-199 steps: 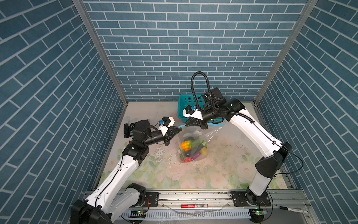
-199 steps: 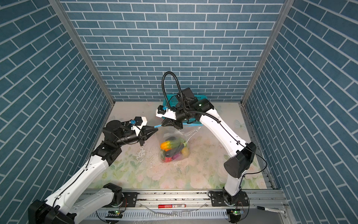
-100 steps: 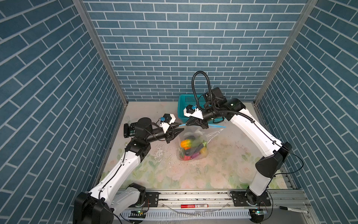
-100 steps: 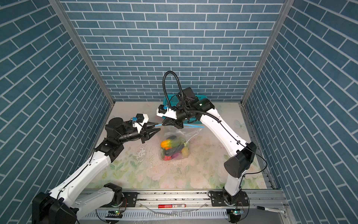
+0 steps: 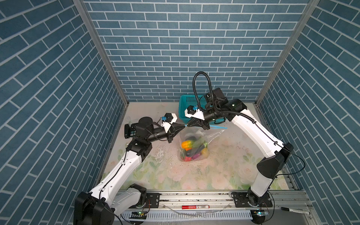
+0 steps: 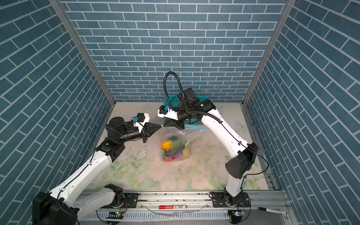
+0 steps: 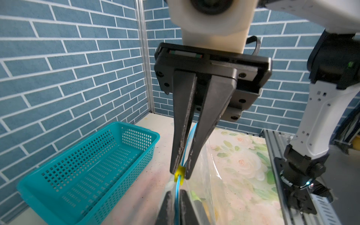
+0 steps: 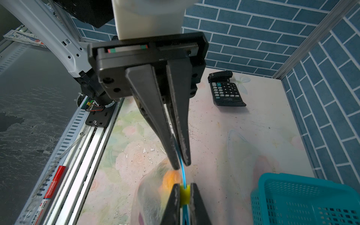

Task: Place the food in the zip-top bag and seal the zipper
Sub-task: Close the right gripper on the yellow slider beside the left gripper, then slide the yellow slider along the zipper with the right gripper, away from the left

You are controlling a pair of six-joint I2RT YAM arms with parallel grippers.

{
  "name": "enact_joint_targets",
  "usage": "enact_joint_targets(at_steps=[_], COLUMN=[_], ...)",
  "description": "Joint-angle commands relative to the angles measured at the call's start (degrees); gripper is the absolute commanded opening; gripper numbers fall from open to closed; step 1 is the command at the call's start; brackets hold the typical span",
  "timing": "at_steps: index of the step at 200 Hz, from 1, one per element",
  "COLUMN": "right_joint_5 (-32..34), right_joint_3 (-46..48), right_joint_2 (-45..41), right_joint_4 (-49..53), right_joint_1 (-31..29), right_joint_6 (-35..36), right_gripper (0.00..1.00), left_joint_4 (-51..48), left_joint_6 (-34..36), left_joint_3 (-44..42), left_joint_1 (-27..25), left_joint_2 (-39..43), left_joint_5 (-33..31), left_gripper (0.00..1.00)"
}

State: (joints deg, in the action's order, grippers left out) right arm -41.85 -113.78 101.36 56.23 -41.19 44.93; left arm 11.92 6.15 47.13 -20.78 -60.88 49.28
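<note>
- my right jaws pinch the small yellow slider tab [image 7: 179, 174], my left jaws the thin light-blue zipper strip [image 8: 182, 173].
- a crooked pull could pop the tab free.

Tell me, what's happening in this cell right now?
Both arms are working the top edge of the clear zip-top bag, with the toy produce already inside. The left tool is shut on the light-blue zipper strip; the right tool, tip to tip with it, is shut on the yellow slider tab.
</note>
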Motion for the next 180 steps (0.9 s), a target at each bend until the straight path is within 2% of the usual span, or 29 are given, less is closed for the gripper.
enact_joint_targets(at_steps=[1,21,35,48,93,119,153,180], right_joint_5=[-1.7,-0.5,2.4,4.9,8.8,10.0,15.2,18.8], right_joint_3=[-1.8,-1.7,-2.0,-3.4,-10.4,-11.8,-16.7,-22.8], right_joint_2=[-0.4,-0.3,-0.1,0.5,3.2,3.9,6.7,10.1], right_joint_4=[1.1,0.8,0.7,3.3,11.7,12.6,17.9,22.7], right_joint_1=[-0.2,-0.5,-0.9,-1.4,-2.7,-3.5,-5.4,-6.4], right_joint_6=[1.1,0.1,-2.0,-2.0,0.0,0.5,2.0,2.4], right_gripper=[0.03,0.06,0.12,0.18,0.28,0.31,0.34,0.31], left_joint_4=[0.9,0.4,0.4,0.4,0.5,0.6,0.2,0.3], left_joint_6=[0.0,0.2,0.3,0.4,0.4,0.4,0.5,0.5], left_joint_3=[1.7,1.7,1.5,1.3,1.2,1.1,1.1,1.0], left_joint_1=[-0.4,-0.5,-0.5,-0.5,-0.4,-0.4,-0.5,-0.5], left_joint_2=[0.1,0.4,0.8,1.1,1.1,1.2,1.4,1.4], left_joint_5=[1.5,1.5,1.5,1.4,1.3,1.3,1.2,1.1], left_gripper=[0.01,0.00,0.00,0.00,0.00,0.00,0.00,0.00])
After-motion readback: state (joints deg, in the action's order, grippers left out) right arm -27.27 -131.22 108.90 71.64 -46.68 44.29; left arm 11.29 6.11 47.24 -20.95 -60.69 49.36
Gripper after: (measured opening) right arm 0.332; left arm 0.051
